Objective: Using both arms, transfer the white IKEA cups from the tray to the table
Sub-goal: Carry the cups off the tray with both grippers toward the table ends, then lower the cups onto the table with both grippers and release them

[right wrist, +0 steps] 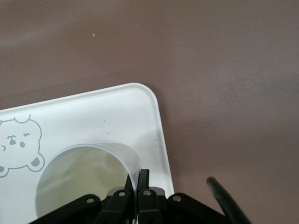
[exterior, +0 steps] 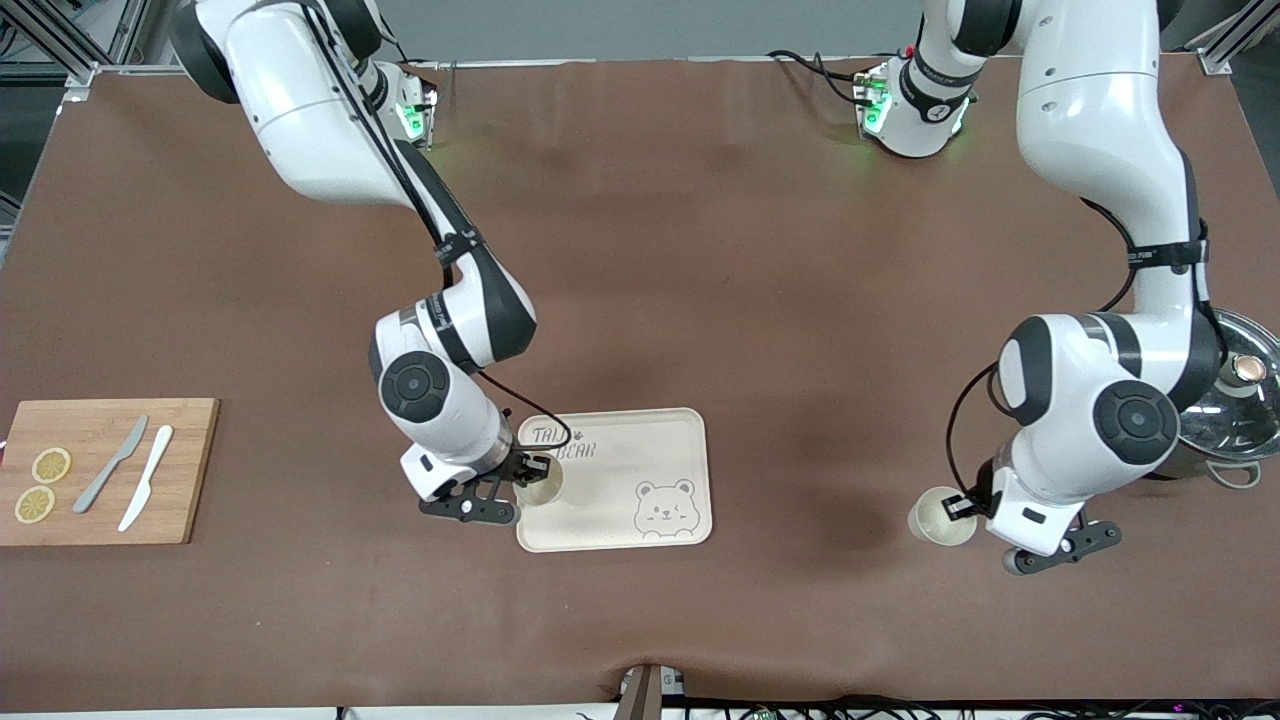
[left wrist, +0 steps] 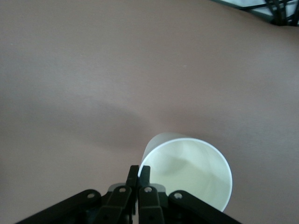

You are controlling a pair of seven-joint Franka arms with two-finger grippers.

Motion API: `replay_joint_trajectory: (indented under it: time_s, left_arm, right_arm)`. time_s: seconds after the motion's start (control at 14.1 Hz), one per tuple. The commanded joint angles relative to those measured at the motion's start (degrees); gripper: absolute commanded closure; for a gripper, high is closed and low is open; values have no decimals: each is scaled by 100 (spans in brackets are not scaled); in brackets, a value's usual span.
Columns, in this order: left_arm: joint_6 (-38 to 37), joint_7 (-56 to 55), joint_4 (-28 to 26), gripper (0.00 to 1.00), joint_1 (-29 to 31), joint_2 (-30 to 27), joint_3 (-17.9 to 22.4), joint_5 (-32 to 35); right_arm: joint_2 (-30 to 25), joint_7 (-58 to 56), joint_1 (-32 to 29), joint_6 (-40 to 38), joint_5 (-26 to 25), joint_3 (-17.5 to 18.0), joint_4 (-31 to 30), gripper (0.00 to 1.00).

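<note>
Brown matting covers the bench [exterior: 700, 250], where the right gripper [exterior: 528, 478] has its jaws pinching the rim of one plain cream-white cup [exterior: 540, 487] above the bear tray [exterior: 640, 440], while the left gripper [exterior: 962, 508] pinches the other cup [exterior: 938, 517] over bare mat.

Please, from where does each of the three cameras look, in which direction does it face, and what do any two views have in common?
Front view: high across the table, facing both arms; shows the bear tray.
Left wrist view: on the left arm's wrist, looking down at the left end effector, pinching a white cup.
Right wrist view: on the right wrist, looking down at the right end effector, pinching the other cup above the tray.
Shared: the front view shows both cups too.
</note>
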Motion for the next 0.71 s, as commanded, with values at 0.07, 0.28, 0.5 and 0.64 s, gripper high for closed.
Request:
replay_joint_trajectory:
  time_s: [0.07, 0.28, 0.5, 0.64]
  left_arm:
    - [19, 419, -132, 100, 196, -26, -84, -180]
    - [89, 464, -114, 100, 433, 62, -84, -225]
    - [352, 587, -123, 100, 591, 229, -84, -234]
    - [502, 710, -132, 100, 688, 343, -84, -234]
  right_arm:
    - [-536, -1105, -626, -543, 28, 73, -92, 100]
    - [-703, -1967, -1048, -895, 45, 73, -127, 100]
    - [-730, -3047, -1514, -1019, 63, 81, -162, 100]
    - [-730, -3742, -1813, -1010, 89, 108, -258, 100]
